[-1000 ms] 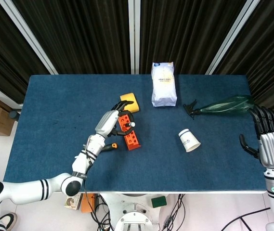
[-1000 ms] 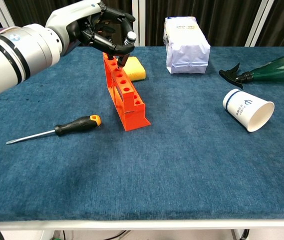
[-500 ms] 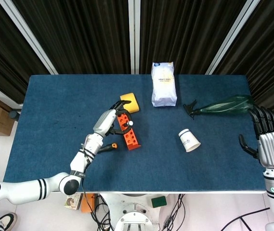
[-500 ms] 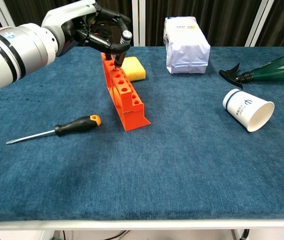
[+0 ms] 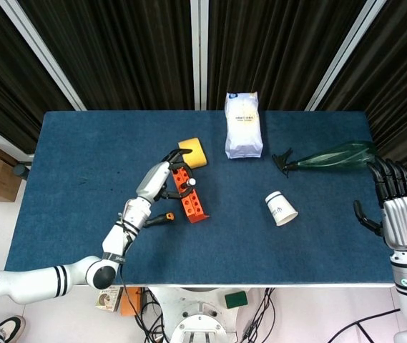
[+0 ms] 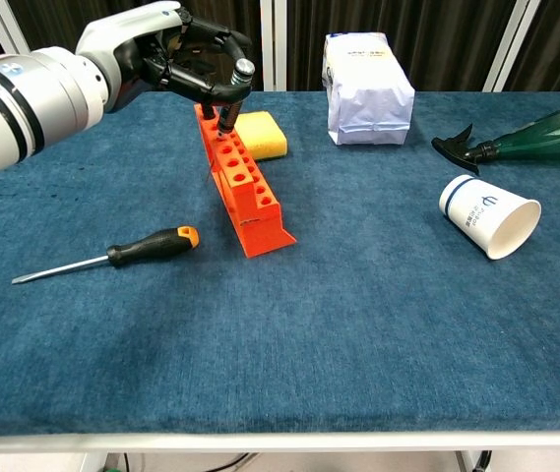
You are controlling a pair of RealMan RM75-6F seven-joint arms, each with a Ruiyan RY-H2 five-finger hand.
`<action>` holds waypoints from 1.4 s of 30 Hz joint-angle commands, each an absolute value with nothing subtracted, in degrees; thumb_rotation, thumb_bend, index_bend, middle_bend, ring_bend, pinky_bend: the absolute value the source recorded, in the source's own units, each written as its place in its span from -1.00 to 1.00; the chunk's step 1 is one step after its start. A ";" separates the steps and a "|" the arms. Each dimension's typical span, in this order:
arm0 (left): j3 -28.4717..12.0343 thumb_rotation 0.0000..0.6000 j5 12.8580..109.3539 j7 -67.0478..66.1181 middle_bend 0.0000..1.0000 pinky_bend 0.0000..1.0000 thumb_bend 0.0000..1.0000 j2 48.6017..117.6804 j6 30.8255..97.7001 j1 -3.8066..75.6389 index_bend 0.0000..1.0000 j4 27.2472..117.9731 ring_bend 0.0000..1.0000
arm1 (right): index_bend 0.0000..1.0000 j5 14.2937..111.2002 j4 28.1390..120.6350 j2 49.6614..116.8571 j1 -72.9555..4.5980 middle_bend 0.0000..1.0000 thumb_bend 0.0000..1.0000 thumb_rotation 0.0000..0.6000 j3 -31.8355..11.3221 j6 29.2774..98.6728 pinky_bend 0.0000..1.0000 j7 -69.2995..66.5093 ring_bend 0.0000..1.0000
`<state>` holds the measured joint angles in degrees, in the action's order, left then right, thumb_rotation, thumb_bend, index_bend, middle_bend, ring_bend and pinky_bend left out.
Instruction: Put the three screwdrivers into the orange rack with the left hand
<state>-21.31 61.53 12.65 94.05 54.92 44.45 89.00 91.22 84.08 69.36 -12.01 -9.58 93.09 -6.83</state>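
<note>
The orange rack point(image 6: 243, 183) point(image 5: 189, 196) with its row of round holes stands on the blue table. My left hand point(image 6: 176, 61) point(image 5: 157, 181) hovers over the rack's far end and holds a dark-handled screwdriver point(image 6: 233, 88) point(image 5: 187, 183) with a pale cap, its tip down at the far holes. A second screwdriver point(image 6: 112, 256) point(image 5: 162, 217), black and orange with a bare steel shaft, lies flat to the left of the rack. No third screwdriver shows in either view. My right hand point(image 5: 398, 211) rests at the table's right edge, holding nothing, fingers apart.
A yellow sponge point(image 6: 262, 135) lies just behind the rack. A white bag point(image 6: 367, 88) stands at the back. A green spray bottle point(image 6: 526, 136) and a tipped paper cup point(image 6: 488, 215) lie to the right. The table's near edge point(image 6: 280, 431) runs along the front.
My left hand has carried the held screwdriver leftward along the rack toward its far end. The rack has shifted slightly. The right hand is almost still.
</note>
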 commanded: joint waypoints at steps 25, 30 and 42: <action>-21.45 1.00 59.70 14.19 -0.79 -0.84 -0.34 94.25 53.79 44.43 0.00 87.97 -1.00 | -1.00 91.42 84.39 69.41 -12.03 -1.00 -0.20 1.00 -9.44 92.99 -1.00 -6.28 -1.00; -21.67 1.00 59.51 14.32 -0.82 -0.84 -0.34 94.34 53.95 44.41 -0.19 87.70 -1.00 | -1.00 91.30 84.18 69.41 -12.01 -1.00 -0.20 1.00 -9.52 93.04 -1.00 -6.45 -1.00; -21.91 1.00 60.45 14.58 -0.85 -0.84 -0.34 93.76 55.08 43.96 -0.44 88.76 -1.00 | -1.00 91.38 84.23 69.34 -11.94 -1.00 -0.20 1.00 -9.57 93.26 -1.00 -6.51 -1.00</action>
<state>-21.81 60.06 14.41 93.92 54.70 44.14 88.46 91.38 84.22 69.35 -11.95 -9.57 93.25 -6.50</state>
